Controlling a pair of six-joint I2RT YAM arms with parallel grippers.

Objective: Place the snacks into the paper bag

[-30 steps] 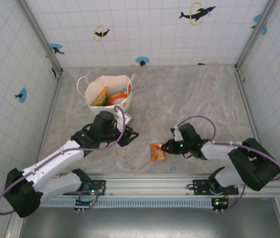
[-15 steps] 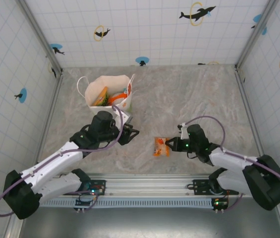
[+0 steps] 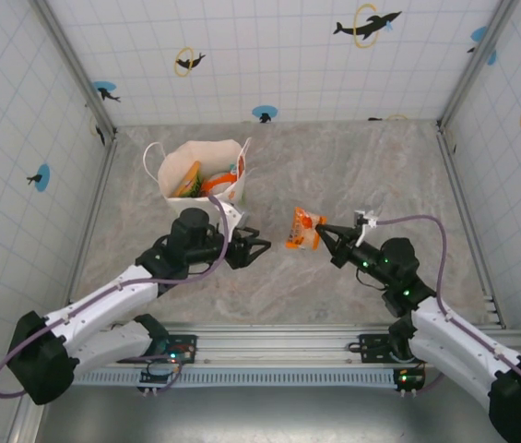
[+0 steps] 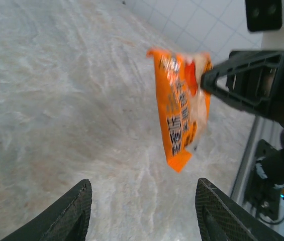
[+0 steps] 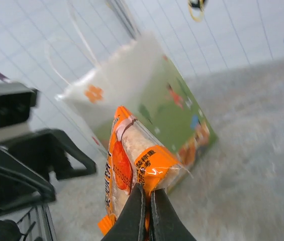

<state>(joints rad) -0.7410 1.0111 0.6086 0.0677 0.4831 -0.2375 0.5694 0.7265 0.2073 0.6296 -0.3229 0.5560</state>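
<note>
The right claw point(image 3: 321, 232) is clamped tight on a glossy orange snack packet point(image 3: 304, 229) with a pale window and black lettering, holding it in the air above the marbled grey-beige worktop point(image 3: 371, 171). In the right wrist view its two dark fingers point(image 5: 134, 213) meet on the packet's sealed edge with almost no gap, and the orange snack packet point(image 5: 134, 168) stands up from them, slightly tilted. From the left wrist camera the packet point(image 4: 181, 108) hangs with its long side down, gripped at one side edge by the right claw point(image 4: 208, 80) and clear of the worktop.

The left claw point(image 3: 258, 247) is spread open and empty. Its two black fingers point(image 4: 74, 213) stand wide apart, facing the packet from near, without touching it.

The cream-white upright paper bag point(image 3: 170, 164) with thin white loop handles stands at the far left of the worktop, its mouth open upward. Inside it lie other packets, one yellow-orange point(image 3: 187, 180) and one red-orange point(image 3: 219, 183). In the right wrist view the paper bag point(image 5: 149, 83) rises behind the held packet, showing a green printed side and an orange flower. The left claw and its cable sit close to the bag's near right corner, roughly between the bag and the held packet.
</note>
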